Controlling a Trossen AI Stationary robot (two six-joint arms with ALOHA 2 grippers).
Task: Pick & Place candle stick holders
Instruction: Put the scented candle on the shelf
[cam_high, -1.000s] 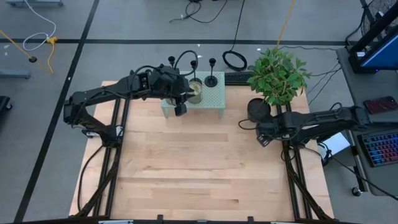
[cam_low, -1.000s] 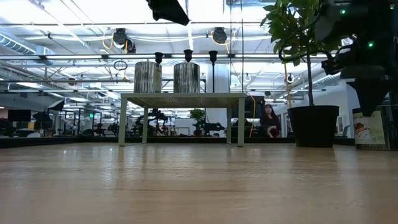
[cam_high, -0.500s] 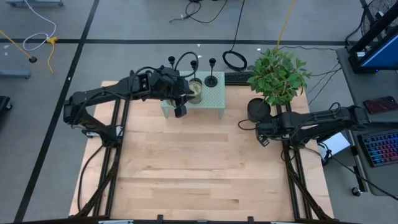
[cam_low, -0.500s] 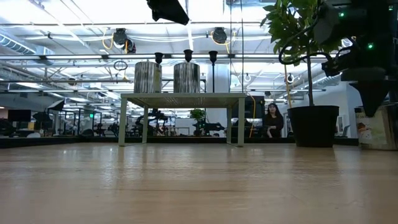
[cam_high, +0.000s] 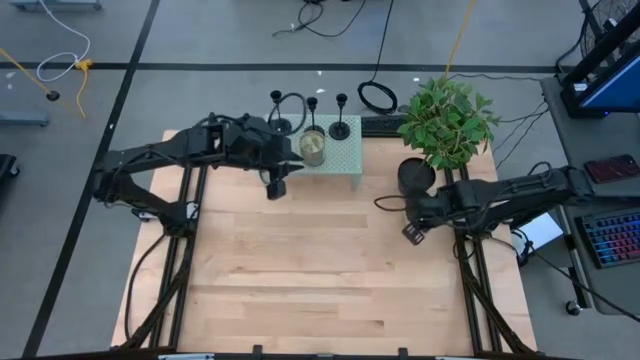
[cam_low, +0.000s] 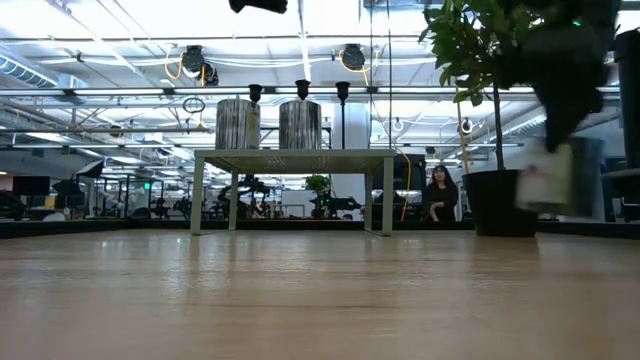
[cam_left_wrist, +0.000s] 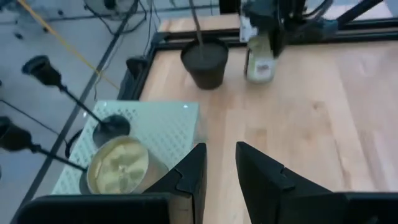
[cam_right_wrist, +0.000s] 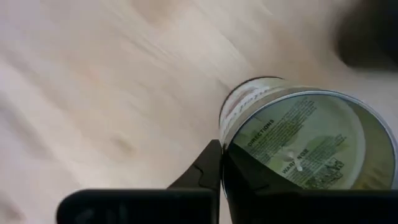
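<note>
The left hand (cam_high: 275, 187), fingers apart and empty, had backed toward 8 o'clock off the green stand (cam_high: 343, 157). The candle stick holders (cam_high: 341, 128) stood ungrasped along the stand's 12 o'clock edge. The right hand (cam_high: 410, 233), clamped on a labelled jar (cam_right_wrist: 298, 143), had swung toward 7 o'clock.

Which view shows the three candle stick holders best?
The low view: the candle stick holders stand in a row, stems upright, behind two jars on the small green table. The high view shows them tiny from above. The left wrist view catches parts; the right wrist view shows none.

Left end effector (cam_high: 274, 187) hovers with fingers parted; right end effector (cam_high: 410, 233) grips closed.
</note>
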